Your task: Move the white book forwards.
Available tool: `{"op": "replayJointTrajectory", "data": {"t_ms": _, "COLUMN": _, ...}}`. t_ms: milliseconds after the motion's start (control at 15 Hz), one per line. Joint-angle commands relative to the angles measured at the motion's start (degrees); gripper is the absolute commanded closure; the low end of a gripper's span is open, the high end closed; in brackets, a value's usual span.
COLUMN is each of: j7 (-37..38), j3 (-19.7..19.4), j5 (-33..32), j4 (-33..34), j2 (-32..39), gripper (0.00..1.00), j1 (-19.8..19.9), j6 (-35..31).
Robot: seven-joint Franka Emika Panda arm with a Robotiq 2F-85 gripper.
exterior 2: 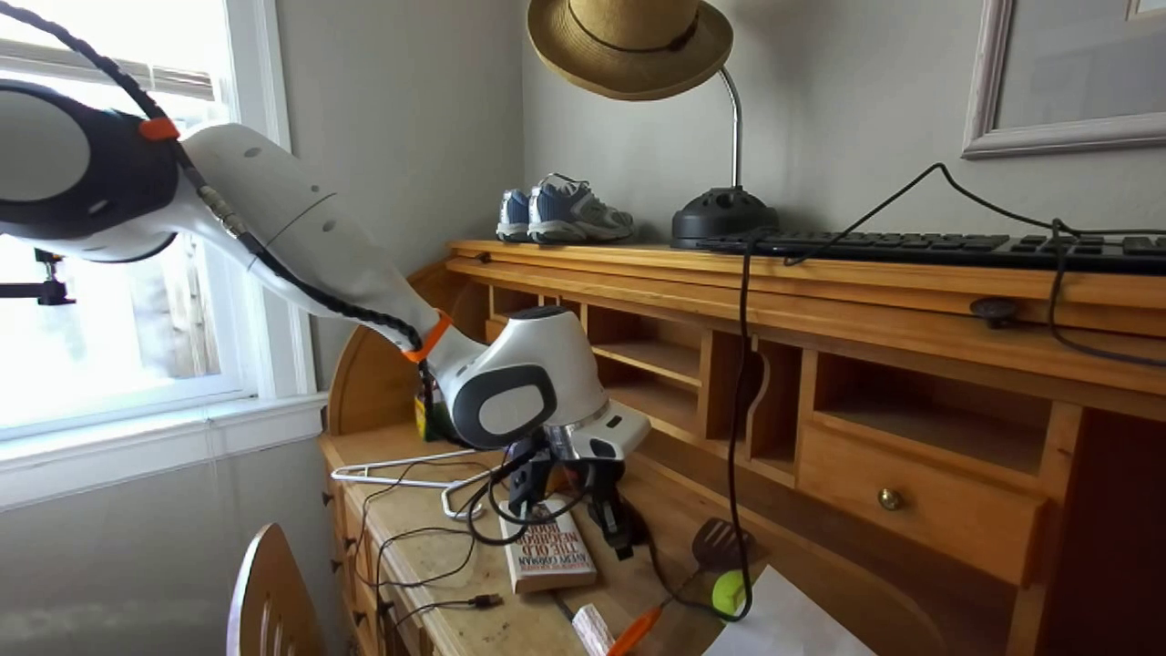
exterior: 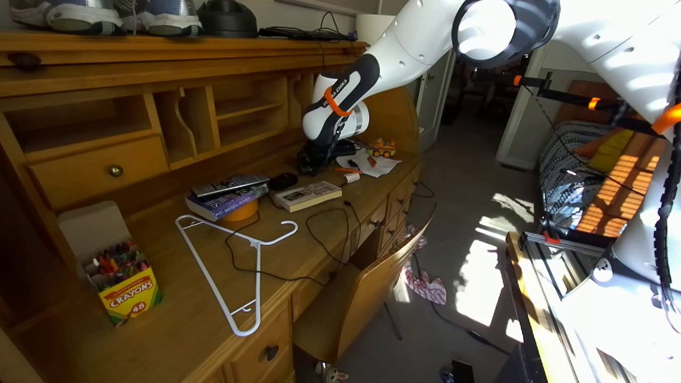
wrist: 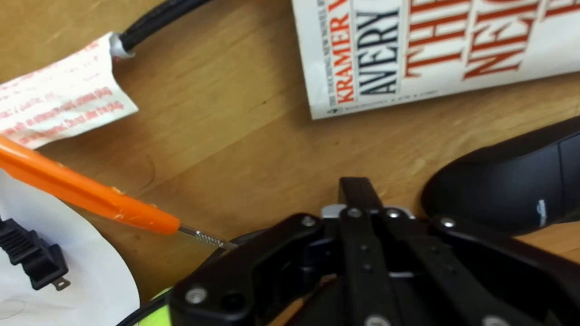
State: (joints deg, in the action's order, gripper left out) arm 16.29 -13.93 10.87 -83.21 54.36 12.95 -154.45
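The white book (exterior: 315, 194) lies flat on the wooden desk, cover up, with red and dark lettering. It also shows in an exterior view (exterior 2: 550, 551) and at the upper right of the wrist view (wrist: 426, 50), where its far part is cut off by the frame. My gripper (wrist: 358, 185) is shut with nothing between its fingers. It points down at the desk beside the book's long side, apart from it. In the exterior views the gripper (exterior 2: 624, 550) is low over the desk, on the cubby side of the book (exterior: 308, 171).
A black mouse (wrist: 503, 181) lies right of the fingers in the wrist view. An orange-handled spatula (exterior 2: 639, 629), a white tag (exterior 2: 592, 629), a green ball (exterior 2: 728, 592) and paper (exterior 2: 783, 624) lie nearby. A book stack (exterior: 229, 199), a hanger (exterior: 258, 287) and loose cables are on the desk.
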Motion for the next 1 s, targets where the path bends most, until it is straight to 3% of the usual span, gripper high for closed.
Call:
{"op": "replayJointTrajectory", "data": {"t_ms": 0, "j7": 1.9, "j3": -0.7, "j5": -1.8, "j4": 3.4, "j2": 1.8, "gripper": 1.00, "j1": -0.4, "j6": 6.5}}
{"op": "replayJointTrajectory", "data": {"t_ms": 933, "j7": -1.3, "j3": 1.4, "j5": -5.7, "j4": 9.6, "j2": 1.3, "gripper": 1.00, "j1": 0.7, "j6": 33.6}}
